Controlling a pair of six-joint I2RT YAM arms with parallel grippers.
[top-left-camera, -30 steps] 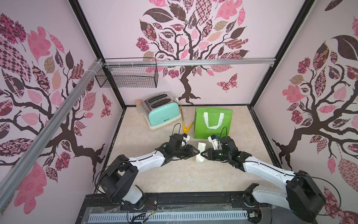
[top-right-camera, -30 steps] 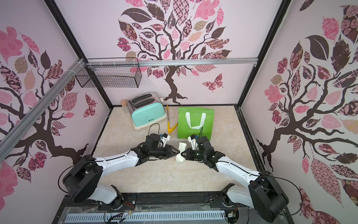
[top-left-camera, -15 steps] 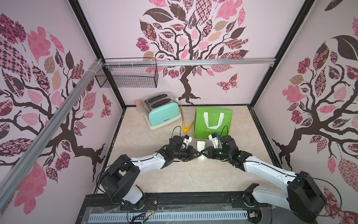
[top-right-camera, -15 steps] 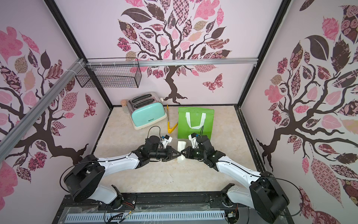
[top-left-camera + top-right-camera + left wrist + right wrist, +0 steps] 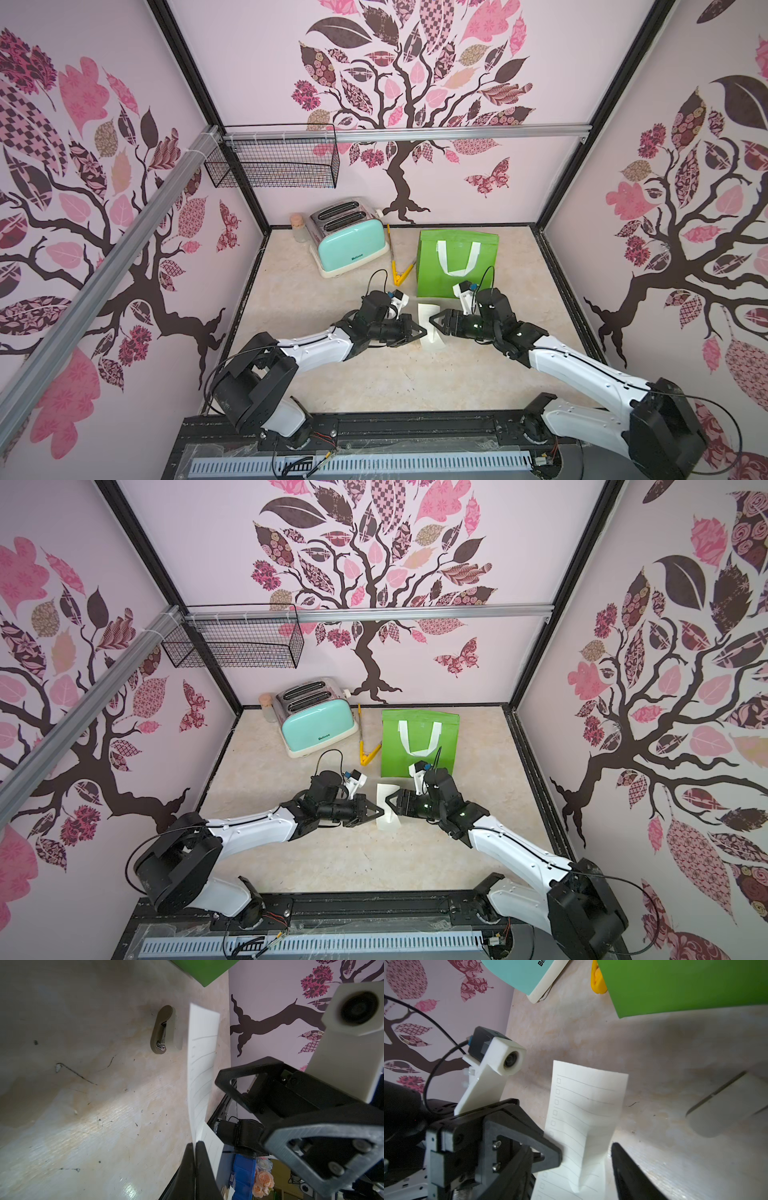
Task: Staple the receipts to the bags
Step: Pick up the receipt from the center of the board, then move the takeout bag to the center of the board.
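Left gripper (image 5: 195, 1147): we found it clenched on one long edge of the thin white paper receipt with grey ruled lines (image 5: 202, 1059), which bowed away ahead of its fingertips.
Right gripper (image 5: 435, 322): it faced the left across the receipt, jaws apart, gripping nothing.
Hold: one pinch carried limp paper; we feared a quick swing would fold it or pull it free.
Small khaki stapler (image 5: 163, 1030): it lay beside the receipt's far half; a drooping corner could snag there.
Flat bright green bag with white strap handle (image 5: 432, 266): it lay farthest ahead, apart from the receipt; a skewed landing could leave the staple missing one layer.
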